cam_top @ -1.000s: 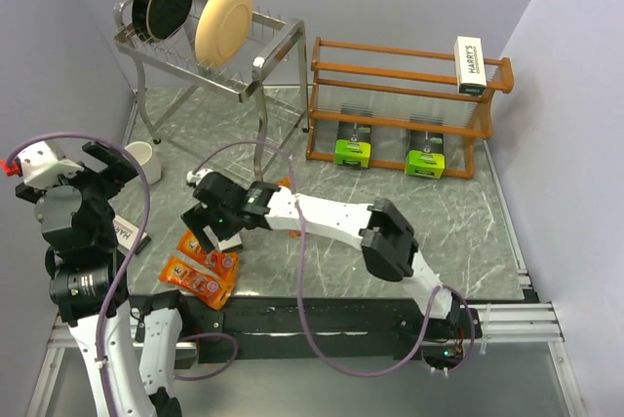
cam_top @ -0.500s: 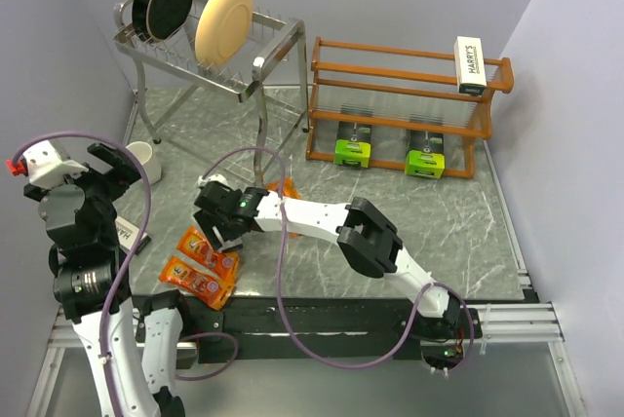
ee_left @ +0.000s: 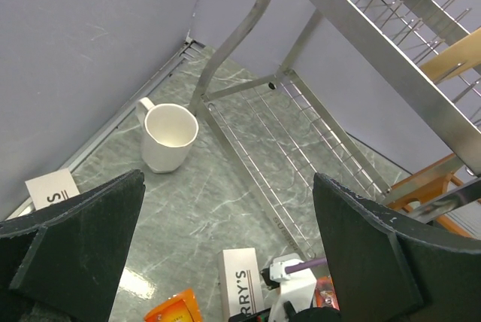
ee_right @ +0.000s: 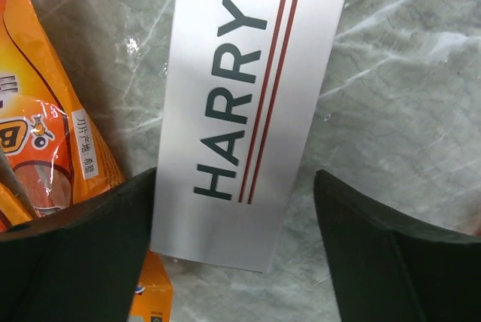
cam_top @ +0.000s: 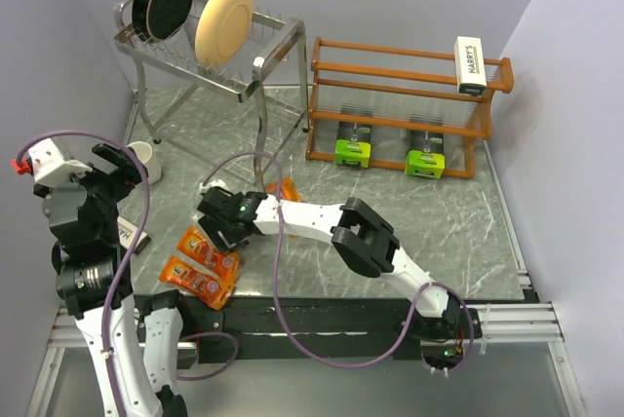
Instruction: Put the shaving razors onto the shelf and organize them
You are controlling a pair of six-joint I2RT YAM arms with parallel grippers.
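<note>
Spanning the upper right of the top view, the wooden shelf is seen with one white HARRY'S box stood at the right end of its top tier. A black-and-lime pack and a second black-and-lime pack sit on its bottom tier.

In the left wrist view the left gripper is held above the table with its jaws spread wide and nothing between them.

Left of centre in the top view the right gripper is lowered over another HARRY'S box. This box lies flat on the marble table, well apart from the shelf. In the right wrist view the jaws are set along its two long edges, touching or just beside them; whether the box is already pinched cannot be told.

The box is judged light, stiff cardboard with a smooth face, so a hold across its narrow width near mid-length is favoured. A hold near one end may let it swing.

At the left of that frame, flat orange packs touch the box's edge. These are judged soft, slippery film.
</note>
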